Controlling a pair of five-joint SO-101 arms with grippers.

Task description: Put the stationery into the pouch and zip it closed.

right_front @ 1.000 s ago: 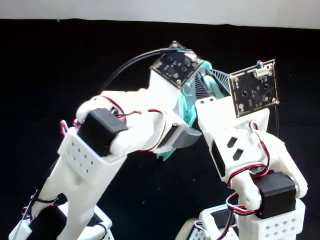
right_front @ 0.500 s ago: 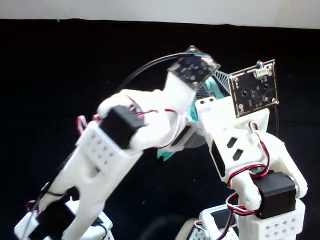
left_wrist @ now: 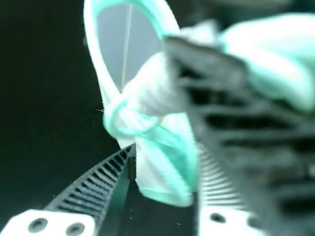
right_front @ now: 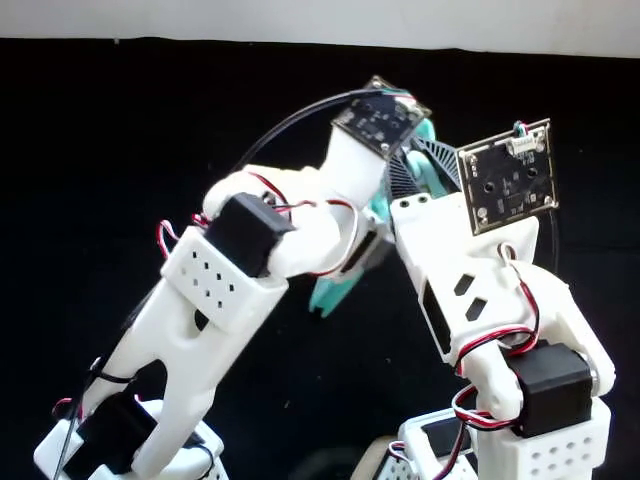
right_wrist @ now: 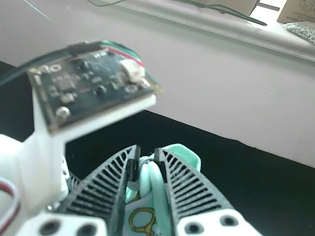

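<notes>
Two white arms, the left arm [right_front: 230,280] and the right arm [right_front: 470,290], meet above the black surface [right_front: 120,130] with one mint-green soft pouch with a clear window panel [left_wrist: 162,167] held up in the air between them. The left pincer [left_wrist: 165,153] has its jaws pressed against either side of the pouch's lower end, and the right pincer [right_wrist: 145,150] is nearly closed, nipping a thin edge of the fabric just above one gold ring zip pull [right_wrist: 139,219]. What the pouch holds cannot be told. The likeliest trouble is a slip: the right pincer's bite looks shallow, so if the arms pull in different directions the fabric could slide free and the pouch swing or drop to the surface. Gripping cloth instead of the ring would also leave the zip unmoved. The two wrists sit very close together, so a turn of either could knock the arms into each other.
</notes>
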